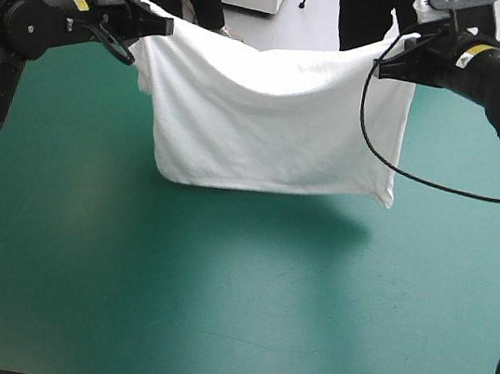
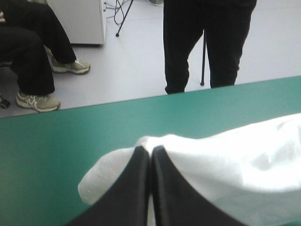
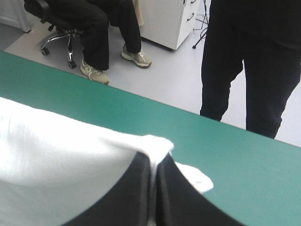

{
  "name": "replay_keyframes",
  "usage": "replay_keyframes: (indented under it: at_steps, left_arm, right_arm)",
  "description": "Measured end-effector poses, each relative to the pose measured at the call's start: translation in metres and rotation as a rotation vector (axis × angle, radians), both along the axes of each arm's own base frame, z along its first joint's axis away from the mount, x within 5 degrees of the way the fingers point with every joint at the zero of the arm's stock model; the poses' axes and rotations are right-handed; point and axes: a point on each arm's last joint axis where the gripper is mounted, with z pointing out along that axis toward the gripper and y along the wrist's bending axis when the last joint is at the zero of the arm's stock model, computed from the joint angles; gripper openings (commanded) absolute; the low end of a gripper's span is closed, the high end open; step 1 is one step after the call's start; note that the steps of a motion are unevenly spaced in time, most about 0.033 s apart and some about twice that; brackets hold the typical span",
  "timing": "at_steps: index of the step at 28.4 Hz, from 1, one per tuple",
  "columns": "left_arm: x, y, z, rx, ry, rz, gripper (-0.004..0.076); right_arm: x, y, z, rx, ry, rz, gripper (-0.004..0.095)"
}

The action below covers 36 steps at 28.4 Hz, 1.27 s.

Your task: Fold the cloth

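The white T-shirt (image 1: 270, 115) hangs in the air over the far half of the teal-green table, stretched between both arms with its lower hem sagging free above the cover. My left gripper (image 1: 152, 20) is shut on its left upper corner; in the left wrist view (image 2: 150, 155) the black fingers meet with white cloth (image 2: 235, 155) pinched between them. My right gripper (image 1: 386, 64) is shut on the right upper corner, and in the right wrist view (image 3: 154, 162) the cloth (image 3: 56, 155) spreads away beside the fingers.
The teal-green cover (image 1: 232, 307) lies bare under and in front of the hanging shirt, which casts a shadow on it. The table's far edge (image 2: 141, 96) runs just beyond both grippers. The right arm's black cable loops down beside the shirt.
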Motion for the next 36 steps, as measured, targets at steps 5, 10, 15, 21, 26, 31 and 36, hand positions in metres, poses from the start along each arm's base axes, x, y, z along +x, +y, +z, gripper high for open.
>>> replay_keyframes:
  at_steps: [5, 10, 15, 21, 26, 31, 36]
  left_arm:
    - [0.035, -0.008, -0.015, 0.015, 0.021, 0.002, -0.0017]
    - [0.057, -0.013, -0.047, 0.057, 0.149, -0.008, -0.0017]
    - [0.067, -0.017, -0.095, 0.102, 0.329, -0.021, -0.0017]
    - [0.059, -0.016, -0.161, 0.158, 0.572, -0.036, -0.0017]
    - [0.036, -0.013, -0.186, 0.176, 0.703, -0.071, -0.0017]
    - [0.011, -0.008, -0.203, 0.189, 0.775, -0.082, -0.0017]
    - [-0.016, -0.001, -0.22, 0.2, 0.827, -0.079, -0.0017]
  right_arm:
    - [0.042, -0.009, -0.017, -0.001, 0.013, -0.051, -0.0017]
    - [0.07, -0.008, -0.058, -0.043, 0.172, -0.049, -0.0018]
    - [0.086, -0.003, -0.104, -0.071, 0.336, -0.02, -0.0017]
    - [0.077, -0.002, -0.158, -0.114, 0.603, 0.01, -0.0017]
    - [0.061, 0.0, -0.197, -0.13, 0.824, 0.065, -0.0017]
    - [0.046, 0.0, -0.22, -0.125, 0.941, 0.085, -0.0017]
    - [0.02, -0.004, -0.234, -0.131, 1.017, 0.086, -0.0017]
